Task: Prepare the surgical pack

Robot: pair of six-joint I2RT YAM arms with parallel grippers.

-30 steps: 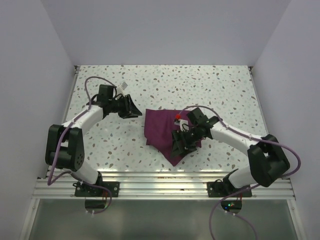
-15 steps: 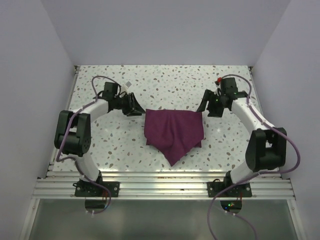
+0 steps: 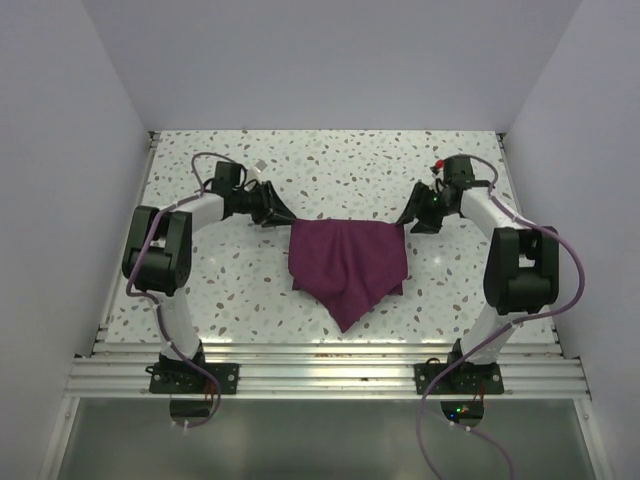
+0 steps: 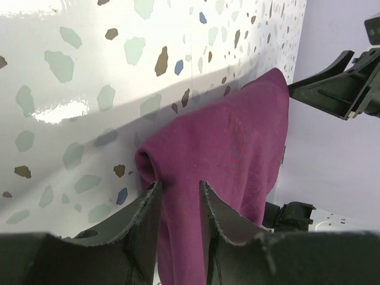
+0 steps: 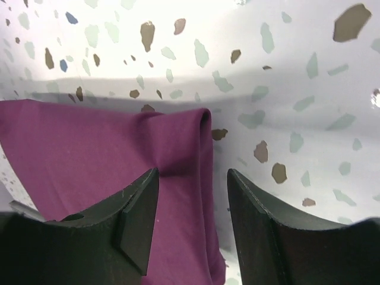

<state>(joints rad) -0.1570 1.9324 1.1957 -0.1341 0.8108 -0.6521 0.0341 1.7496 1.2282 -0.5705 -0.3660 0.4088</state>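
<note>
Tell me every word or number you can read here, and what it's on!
No text here can be read.
Faint reddish mark on the surgical pack, left wrist view: too faint to read.
Small white tag, top view: too small to tell whether it bears any writing.

The surgical pack (image 3: 347, 265), matt purple-maroon woven cloth, lies softly creased on a smooth, glossy speckled counter (image 3: 350, 160) that throws back white glare. The left gripper (image 4: 178, 187) and right gripper (image 5: 193, 178) are matt black plastic.

Deep purple-maroon surgical pack (image 3: 345, 262), white table (image 3: 330, 165) speckled brown, grey-green, blue
</note>
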